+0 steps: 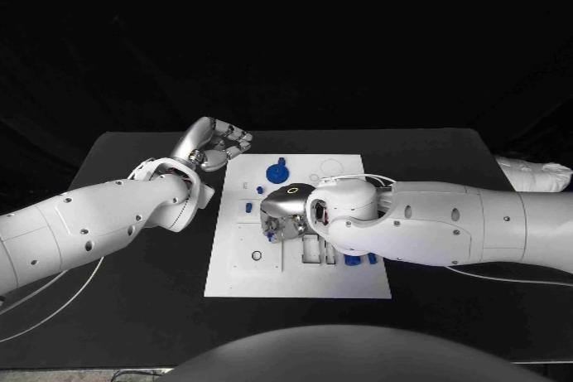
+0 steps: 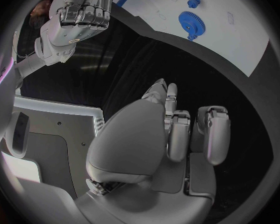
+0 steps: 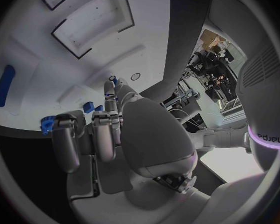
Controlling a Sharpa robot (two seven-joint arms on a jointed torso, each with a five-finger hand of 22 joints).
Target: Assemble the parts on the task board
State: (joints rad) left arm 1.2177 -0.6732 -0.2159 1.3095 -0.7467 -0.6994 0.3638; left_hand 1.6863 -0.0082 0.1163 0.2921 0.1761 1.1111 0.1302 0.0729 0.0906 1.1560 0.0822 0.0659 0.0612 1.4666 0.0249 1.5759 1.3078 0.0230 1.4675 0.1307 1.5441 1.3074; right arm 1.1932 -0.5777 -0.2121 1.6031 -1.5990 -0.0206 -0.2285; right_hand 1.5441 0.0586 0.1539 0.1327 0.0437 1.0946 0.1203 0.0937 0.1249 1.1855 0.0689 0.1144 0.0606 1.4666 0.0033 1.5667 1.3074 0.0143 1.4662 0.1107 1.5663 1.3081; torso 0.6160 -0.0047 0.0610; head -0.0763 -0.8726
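A: How far along does the assembly look?

B: Early to middling, I'd judge. On the white rectangular task board [image 1: 299,270] a blue toothed plastic gear [image 2: 191,22] already sits at the far end, with a smaller blue knob-like part [image 2: 194,2] just beyond it. Other small blue parts [image 1: 353,260] lie loose, under the right forearm and behind that hand's fingers.

A: And the right hand [image 1: 286,210]?

B: Over the board's middle, palm down, fingers curled towards the surface. In the right wrist view a small blue block [image 3: 88,106] sits just past the fingertips [image 3: 109,84]. Whether they pinch anything, I cannot tell.

A: The left hand [image 1: 213,147]?

B: Off the board, beside its far left corner, fingers curled into a loose fist, holding nothing. The gear lies a short way to the right of them.

A: So what's left?

B: Seating the loose pieces, probably several.
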